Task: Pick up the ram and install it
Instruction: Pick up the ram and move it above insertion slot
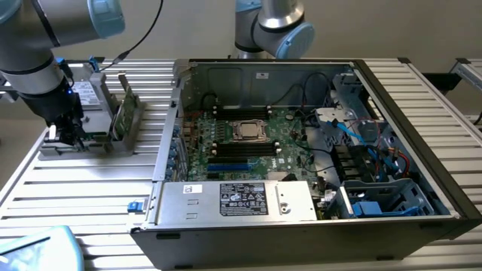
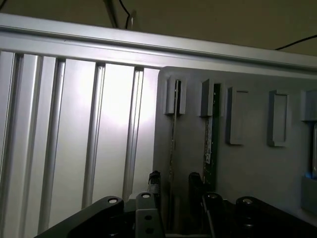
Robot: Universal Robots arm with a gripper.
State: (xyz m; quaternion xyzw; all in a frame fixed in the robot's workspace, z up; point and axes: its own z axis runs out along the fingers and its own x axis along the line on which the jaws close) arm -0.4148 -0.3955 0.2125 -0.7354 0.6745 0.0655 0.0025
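Note:
My gripper (image 2: 173, 186) hangs low over a grey slotted rack (image 2: 247, 168) on the table at the exterior view's left, where the gripper (image 1: 64, 134) shows too. A thin ram stick (image 2: 173, 134) stands on edge in a rack slot. It runs between my two dark fingertips (image 2: 154, 182), which stand open with a gap on each side of it. One slot over stands another dark-green stick (image 2: 210, 144) with a small pale label. The motherboard (image 1: 249, 141) lies in the open computer case, with long black memory slots (image 1: 242, 149) beside the processor.
On the rack (image 1: 98, 148) also stand a lighter green card (image 1: 128, 113) and a grey drive (image 1: 87, 93). The computer case's wall (image 1: 171, 113) rises just right of the rack in the exterior view. A second robot arm (image 1: 275, 28) stands behind the case. The ribbed aluminium table (image 1: 83, 192) surrounds everything.

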